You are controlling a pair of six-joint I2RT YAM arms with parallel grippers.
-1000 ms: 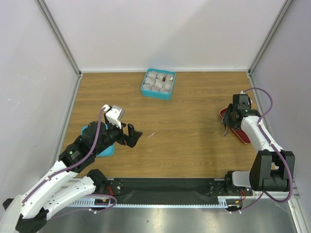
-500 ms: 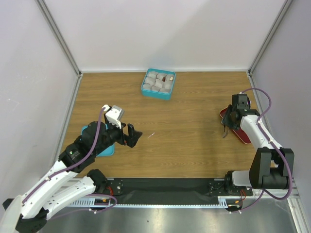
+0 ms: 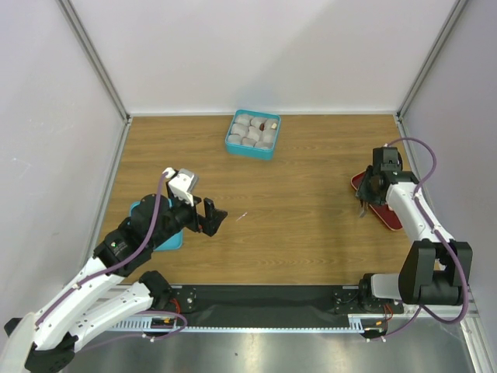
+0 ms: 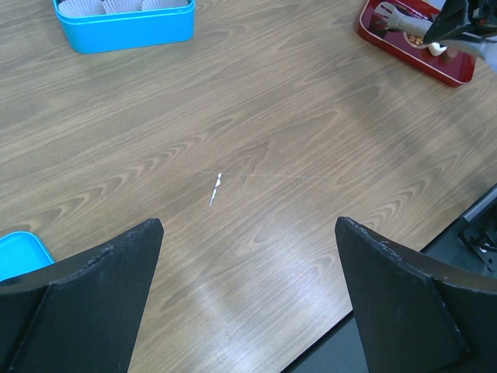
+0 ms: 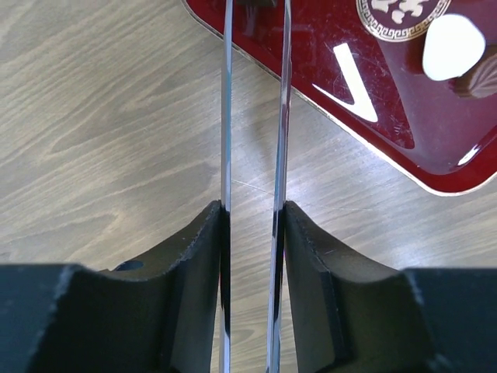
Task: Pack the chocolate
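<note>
My right gripper [image 5: 252, 208] is shut on long metal tweezers [image 5: 227, 116], one blade against each finger, with the blades still apart. The tweezer tips reach over the near-left edge of the red tray [image 5: 365, 140], beside a dark piece at the frame's top. A cream chocolate [image 5: 453, 47] and a brown chocolate [image 5: 481, 78] lie in the tray's right part. From above, the right gripper [image 3: 371, 193] hangs over the tray [image 3: 392, 217]. The teal box [image 3: 253, 134] holds paper cups and one dark chocolate [image 3: 272, 124]. My left gripper [image 3: 211, 217] is open with nothing between its fingers [image 4: 93, 287].
A teal lid [image 3: 172, 241] lies partly under the left arm; its corner [image 4: 19, 252] shows in the left wrist view. A small white scrap [image 3: 241, 216] lies on the wood mid-table. The teal box [image 4: 124, 27] stands far from both grippers. Grey walls bound three sides.
The right wrist has shifted slightly to the right and away over the red tray. The left arm has not moved.
</note>
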